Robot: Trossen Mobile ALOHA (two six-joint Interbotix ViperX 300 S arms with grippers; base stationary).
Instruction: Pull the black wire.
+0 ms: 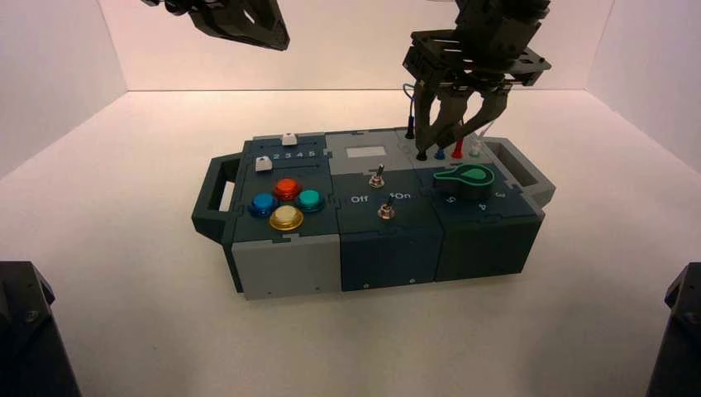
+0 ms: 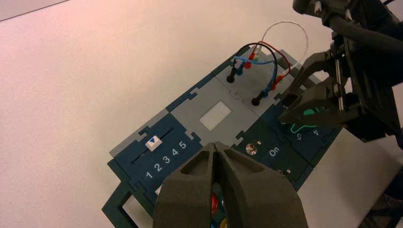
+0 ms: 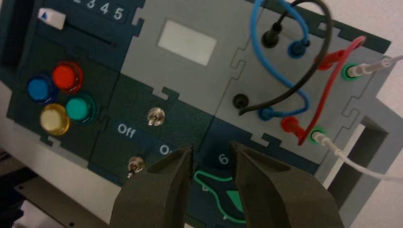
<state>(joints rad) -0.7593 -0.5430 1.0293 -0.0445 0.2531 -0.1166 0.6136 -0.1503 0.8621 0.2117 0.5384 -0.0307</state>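
Observation:
The black wire loops over the grey panel at the box's far right. Its far plug sits in a socket. Its near plug stands upright at the near black socket; whether it is seated I cannot tell. My right gripper hangs open just above the green knob, short of the near plug, with nothing between its fingers. In the high view it hovers over the row of plugs. My left gripper is shut and empty, held high over the box's left half.
Blue, red and white leads cross the same panel close to the black one. Two toggle switches, four coloured buttons, a slider and the box's right handle lie nearby.

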